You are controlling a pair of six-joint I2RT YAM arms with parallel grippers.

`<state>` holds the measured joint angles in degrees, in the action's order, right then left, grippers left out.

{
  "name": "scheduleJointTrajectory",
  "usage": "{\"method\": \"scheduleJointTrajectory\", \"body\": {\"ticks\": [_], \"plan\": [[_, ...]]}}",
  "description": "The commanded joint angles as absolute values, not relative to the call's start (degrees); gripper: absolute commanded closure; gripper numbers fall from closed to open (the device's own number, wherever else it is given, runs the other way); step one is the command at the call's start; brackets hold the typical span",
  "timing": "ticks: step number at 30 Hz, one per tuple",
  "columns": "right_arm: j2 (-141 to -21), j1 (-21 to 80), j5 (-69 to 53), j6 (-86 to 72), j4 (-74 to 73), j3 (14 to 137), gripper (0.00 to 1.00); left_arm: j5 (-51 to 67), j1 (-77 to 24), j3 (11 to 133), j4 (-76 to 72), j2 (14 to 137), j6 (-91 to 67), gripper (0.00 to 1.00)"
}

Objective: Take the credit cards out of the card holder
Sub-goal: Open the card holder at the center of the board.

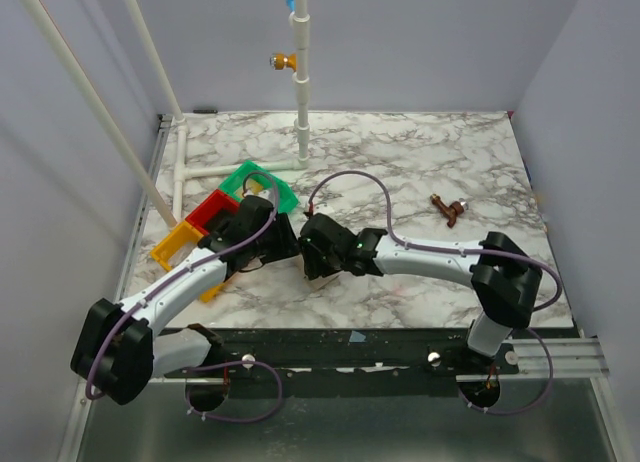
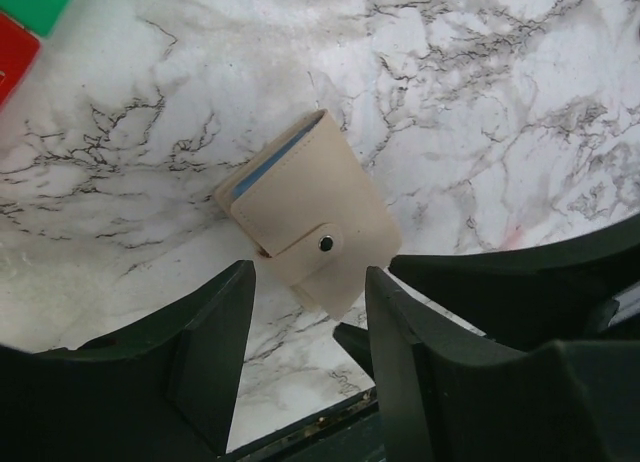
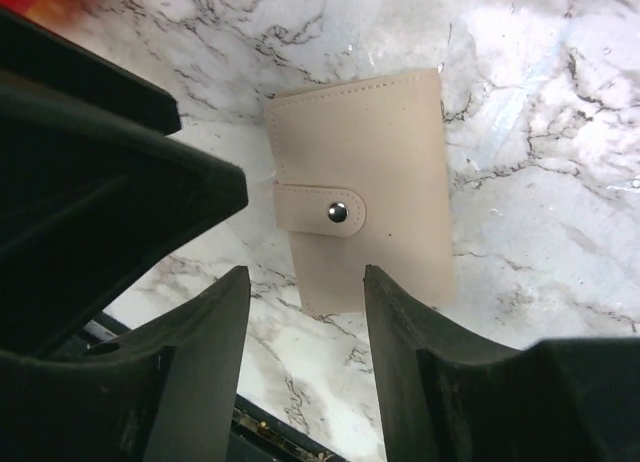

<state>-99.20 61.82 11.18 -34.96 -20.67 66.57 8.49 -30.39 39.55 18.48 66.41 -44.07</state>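
The card holder (image 2: 305,217) is a tan-beige wallet lying flat on the marble table, its strap snapped shut at a dark stud (image 2: 326,244). A grey-blue edge shows along its open side. The holder also shows in the right wrist view (image 3: 375,162). No credit cards show; they are hidden inside. My left gripper (image 2: 310,317) is open and empty, its jaws just short of the holder's near corner. My right gripper (image 3: 307,317) is open and empty, its jaws at the holder's near edge. In the top view both grippers (image 1: 288,246) (image 1: 306,256) meet over the holder and hide it.
A green tray (image 1: 262,187), a red tray (image 1: 215,214) and a yellow tray (image 1: 178,244) lie left of the left gripper. A small brown object (image 1: 447,210) lies at the right. A white pipe frame (image 1: 301,102) stands at the back. The table's front edge (image 1: 380,332) is close.
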Motion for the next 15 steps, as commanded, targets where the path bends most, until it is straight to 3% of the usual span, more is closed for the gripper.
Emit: {"method": "scheduleJointTrajectory", "body": {"ticks": [1, 11, 15], "plan": [[-94.7, 61.9, 11.1, -36.0, -17.6, 64.6, 0.45, 6.8, -30.6, 38.3, 18.4, 66.6, -43.9, 0.52], [-91.2, 52.8, 10.0, -39.1, -15.8, 53.4, 0.43, -1.5, -39.4, 44.2, 21.2, 74.1, -41.5, 0.53], [-91.4, 49.1, 3.5, -39.7, -9.3, 49.0, 0.43, -5.0, -42.4, 48.9, 23.6, 78.5, -39.5, 0.53]]}}
